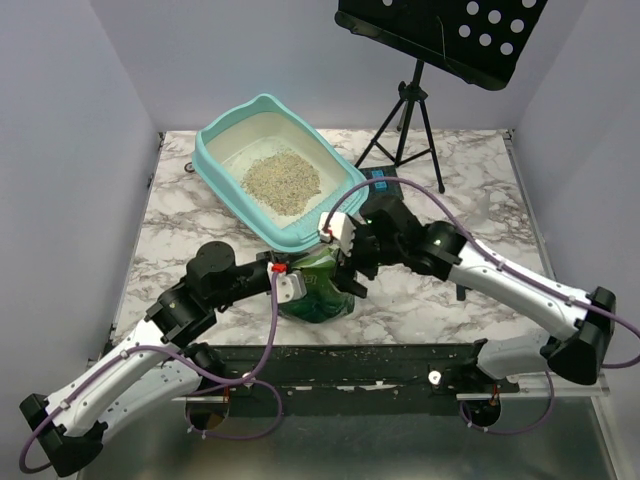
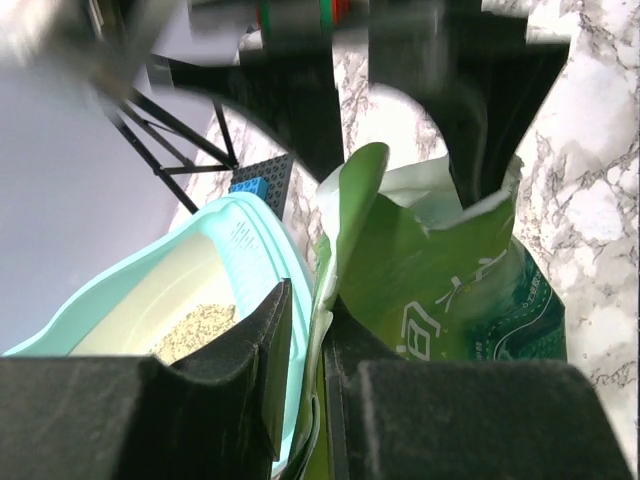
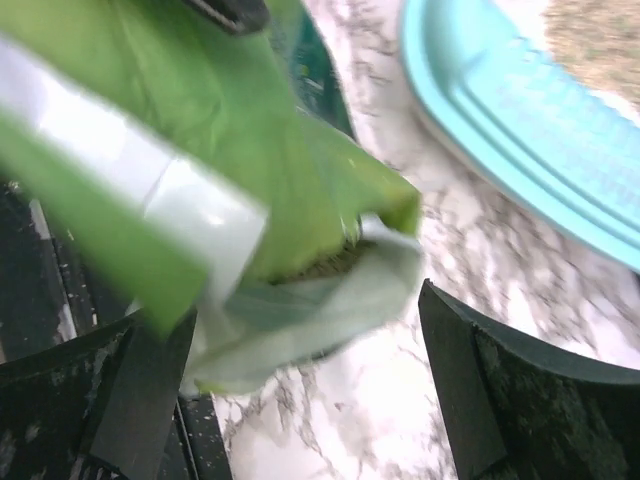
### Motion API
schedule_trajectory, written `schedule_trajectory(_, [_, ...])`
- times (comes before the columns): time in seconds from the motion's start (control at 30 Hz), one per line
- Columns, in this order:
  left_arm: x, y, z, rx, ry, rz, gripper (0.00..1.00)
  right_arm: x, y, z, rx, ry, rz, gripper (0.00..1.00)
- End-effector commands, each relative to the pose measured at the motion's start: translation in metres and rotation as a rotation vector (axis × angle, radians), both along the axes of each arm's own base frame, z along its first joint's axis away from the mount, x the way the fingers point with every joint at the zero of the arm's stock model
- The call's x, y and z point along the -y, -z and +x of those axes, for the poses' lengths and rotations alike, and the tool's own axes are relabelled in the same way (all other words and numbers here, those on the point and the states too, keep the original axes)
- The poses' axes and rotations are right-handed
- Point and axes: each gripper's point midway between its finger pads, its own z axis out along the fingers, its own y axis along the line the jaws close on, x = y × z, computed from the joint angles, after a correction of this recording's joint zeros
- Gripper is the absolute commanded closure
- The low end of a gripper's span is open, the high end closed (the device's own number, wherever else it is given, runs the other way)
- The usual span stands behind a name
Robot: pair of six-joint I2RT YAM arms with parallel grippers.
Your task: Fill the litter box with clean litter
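Pinching left gripper (image 2: 312, 340): our jaws clamp the green bag (image 2: 440, 290) by its edge.
Right gripper (image 3: 305, 320): our jaws gape astride the bag.
Litter box (image 2: 265, 240): toward far edge, clean litter (image 1: 282, 182) heaped inside.

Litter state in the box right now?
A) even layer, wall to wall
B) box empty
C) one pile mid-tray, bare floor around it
C: the top view shows the clean litter as one loose heap in the litter box, with the cream floor bare around it.
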Motion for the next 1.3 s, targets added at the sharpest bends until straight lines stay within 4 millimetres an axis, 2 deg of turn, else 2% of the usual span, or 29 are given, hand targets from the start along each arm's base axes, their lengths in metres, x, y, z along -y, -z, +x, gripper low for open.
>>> schedule_trajectory(0.0, [-0.005,-0.015,0.007,0.058,-0.040,-0.018,0.74,0.042,-0.044,0.017,0.143,0.217,0.014,0.00])
schedule_trajectory(0.1, [-0.007,-0.013,0.006,0.060,-0.048,-0.022,0.73,0.066,-0.085,0.036,0.208,0.450,0.066,0.00])
schedule_trajectory(0.17, [-0.008,-0.013,0.006,0.067,-0.050,-0.032,0.71,0.086,-0.102,0.046,0.239,0.585,0.053,0.00])
schedule_trajectory(0.27, [-0.009,-0.016,0.006,0.071,-0.062,-0.060,0.63,0.114,-0.104,0.058,0.296,0.728,-0.004,0.00])
schedule_trajectory(0.4, [-0.009,-0.028,0.000,0.028,-0.053,-0.097,0.47,0.161,-0.099,0.094,0.272,0.994,0.028,0.00])
schedule_trajectory(0.53, [-0.007,-0.039,-0.004,-0.062,-0.052,-0.098,0.38,0.197,-0.073,0.121,0.180,1.215,0.108,0.00])
schedule_trajectory(0.63, [-0.009,-0.056,-0.004,-0.090,-0.075,-0.130,0.35,0.223,-0.049,0.136,0.131,1.373,0.133,0.00])
schedule_trajectory(0.77, [-0.015,-0.081,0.000,-0.188,-0.157,-0.228,0.33,0.263,-0.001,0.149,0.000,1.595,0.117,0.00])
schedule_trajectory(0.87, [-0.020,-0.090,0.005,-0.247,-0.222,-0.292,0.30,0.288,0.030,0.153,-0.106,1.738,0.111,0.00])
schedule_trajectory(0.97, [-0.028,-0.103,0.008,-0.274,-0.280,-0.343,0.27,0.299,0.054,0.156,-0.170,1.807,0.052,0.00])
schedule_trajectory(1.07, [-0.030,-0.117,0.006,-0.265,-0.272,-0.434,0.17,0.304,0.073,0.162,-0.197,1.860,0.003,0.00])
schedule_trajectory(1.17, [-0.022,-0.120,-0.004,-0.265,-0.194,-0.467,0.05,0.310,0.092,0.164,-0.231,1.924,-0.031,0.00])
schedule_trajectory(1.27, [-0.020,-0.121,0.000,-0.313,-0.211,-0.507,0.01,0.321,0.107,0.164,-0.239,1.986,-0.062,0.00])
